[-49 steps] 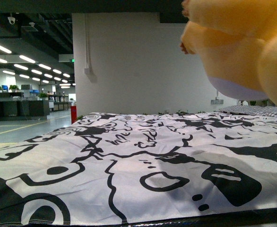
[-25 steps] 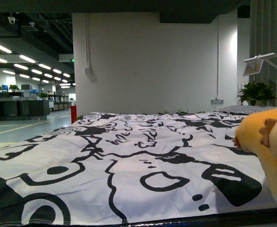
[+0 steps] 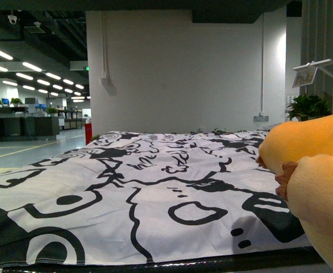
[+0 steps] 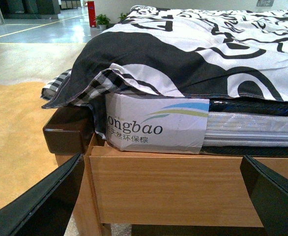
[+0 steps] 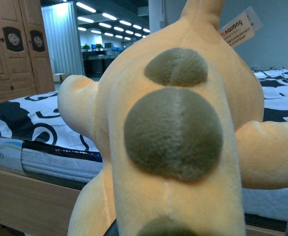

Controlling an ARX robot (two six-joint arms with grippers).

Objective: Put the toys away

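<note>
Left gripper [image 4: 161,162] spread wide, empty, bed frame [image 4: 183,187] just ahead of it. Plush toy [image 5: 173,132] sits right against right gripper and blocks its view; jaws hidden, can't tell grip. Risk: a weak hold lets the soft body slip, dropping beside the bed instead of being put away.

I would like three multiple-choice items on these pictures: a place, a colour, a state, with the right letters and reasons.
1. In the front view, the plush toy shows at: A left edge; B centre; C right edge.
2. The bumps on its back are: A red; B olive; C blue.
3. The left end effector is: A open, empty; B shut on the toy; C out of view.
Key: 1C, orange body fills the right side; 2B, right wrist view shows olive; 3A, fingers wide apart, nothing between.
</note>
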